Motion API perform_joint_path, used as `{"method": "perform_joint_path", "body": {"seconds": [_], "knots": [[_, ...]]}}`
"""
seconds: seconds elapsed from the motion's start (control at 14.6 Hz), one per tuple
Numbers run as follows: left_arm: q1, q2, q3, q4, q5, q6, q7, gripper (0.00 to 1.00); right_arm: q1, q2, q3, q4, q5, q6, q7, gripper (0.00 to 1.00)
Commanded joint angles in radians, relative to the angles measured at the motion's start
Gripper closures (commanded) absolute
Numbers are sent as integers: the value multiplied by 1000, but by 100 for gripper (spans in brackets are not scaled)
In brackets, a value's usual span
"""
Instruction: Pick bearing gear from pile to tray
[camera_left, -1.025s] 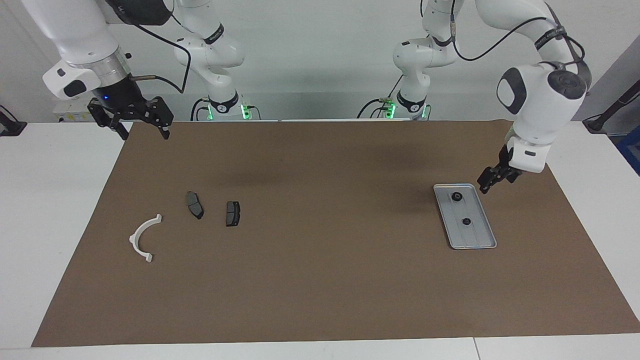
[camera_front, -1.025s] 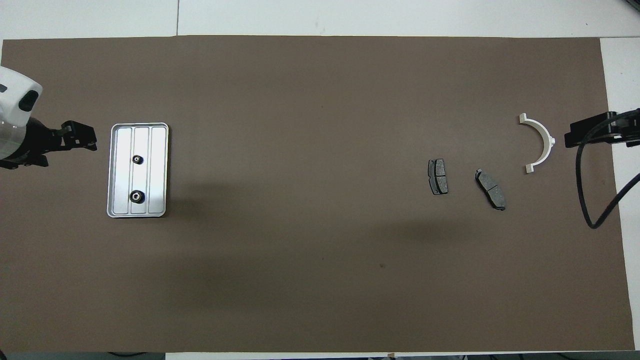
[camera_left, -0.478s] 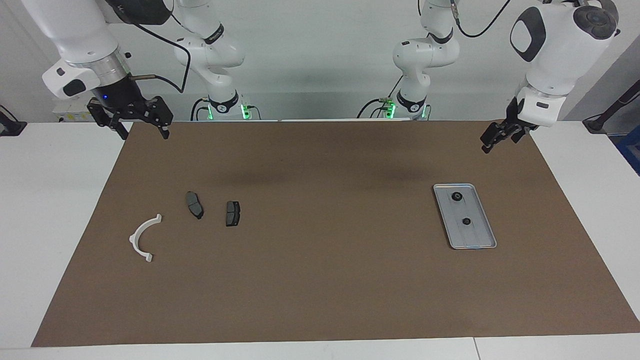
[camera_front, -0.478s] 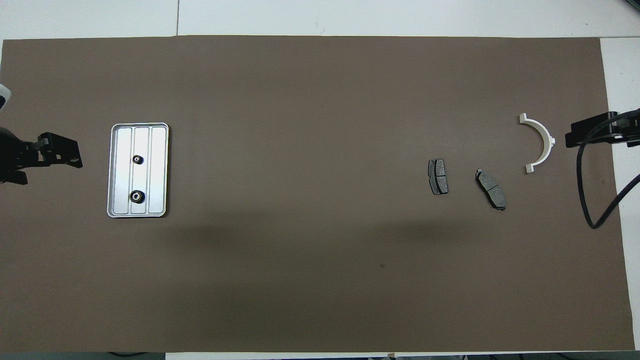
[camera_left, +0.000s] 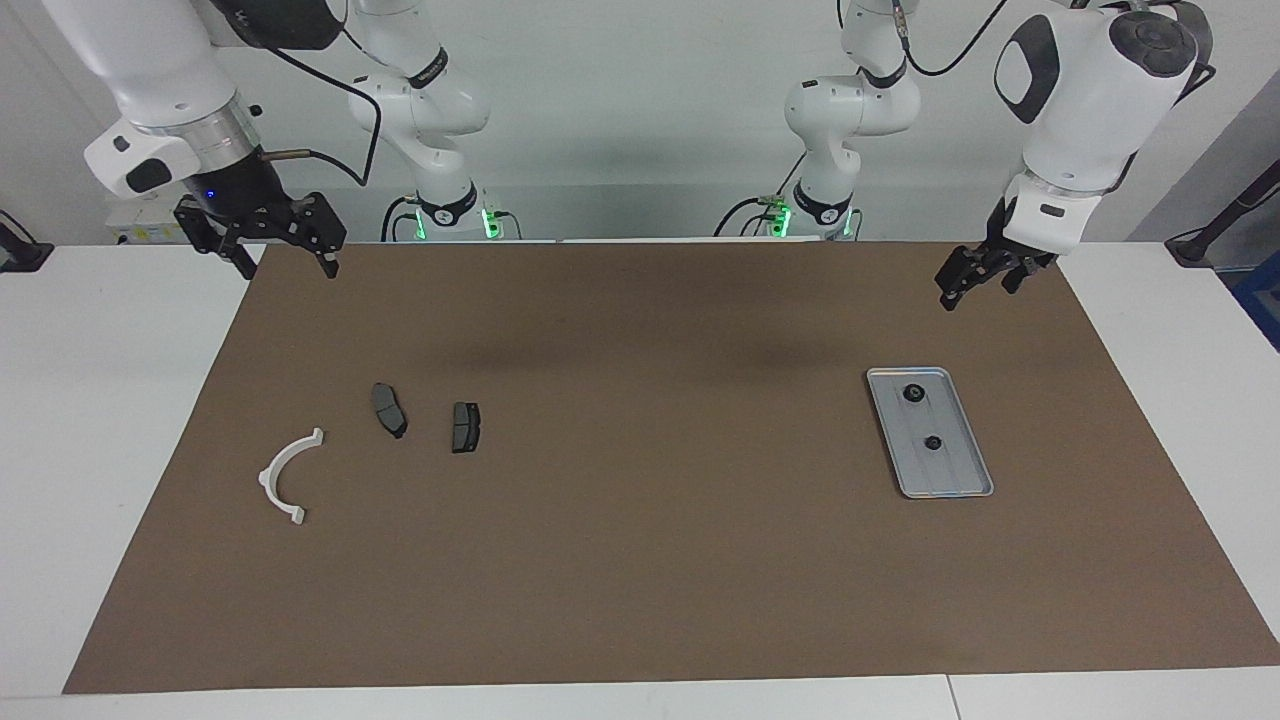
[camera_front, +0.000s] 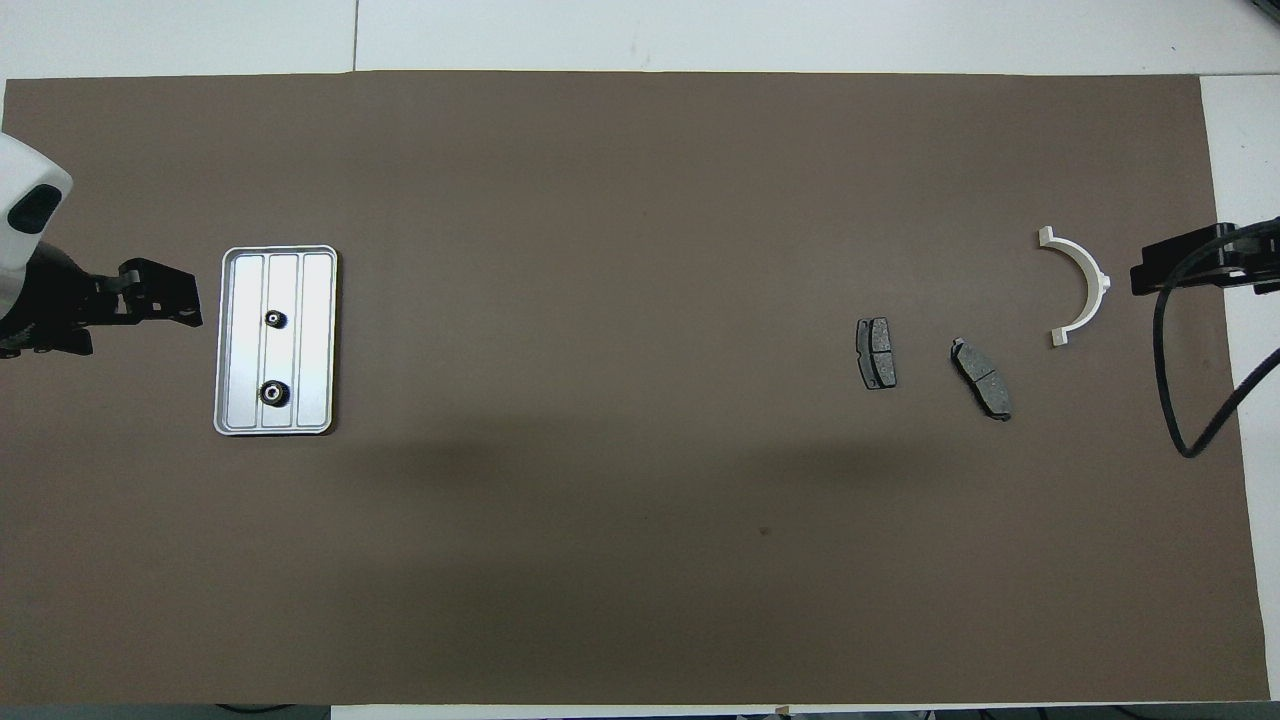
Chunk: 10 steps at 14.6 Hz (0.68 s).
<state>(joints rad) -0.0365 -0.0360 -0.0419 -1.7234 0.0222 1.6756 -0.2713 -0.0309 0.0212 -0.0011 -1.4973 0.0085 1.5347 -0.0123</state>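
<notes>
Two robot arms stand at one end of a table covered by a brown mat (camera_left: 640, 560); you are looking at a moment just after a placement. The silver tray (camera_left: 958, 478) lies toward the left arm's end of the table; two small black bearing gears (camera_left: 912, 394) rest inside it, one nearer the robots, the second (camera_left: 932, 443) farther along the tray, apart from each other.

What has changed: a second ago the left gripper (camera_left: 962, 279) hung lower beside the tray; it has since risen and pulled back toward its base, and now hangs in the air over the mat's edge nearest the robots, touching nothing. Its jaws stand apart and hold nothing; so the second gear looks already released, and this is the retreat after the drop.

The right gripper (camera_left: 283, 246) waits over the mat's edge at the right arm's end, unmoved through the last second; its jaws are spread wide and empty.

What remains of the pile lies toward the right arm's end: a white curved arc (camera_left: 287, 479); two dark grey pads, one (camera_left: 389, 409) beside the arc, the other (camera_left: 465, 427) just beside the first. You would find no small black round piece among them in either view; my judgement is that every gear is in the tray and the task is finished, or very nearly so.
</notes>
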Motion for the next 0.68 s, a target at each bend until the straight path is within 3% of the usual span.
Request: {"method": "perform_joint_path", "body": {"seconds": [0.0,0.62], "knots": [[-19,1,22,21,-24,4,15,0,-15,-27,7,-34,-5,19,-23,0],[-17,2,20,65,-27,-23,34,0,-15,-29,7,-34,-7,16,-23,0]]}}
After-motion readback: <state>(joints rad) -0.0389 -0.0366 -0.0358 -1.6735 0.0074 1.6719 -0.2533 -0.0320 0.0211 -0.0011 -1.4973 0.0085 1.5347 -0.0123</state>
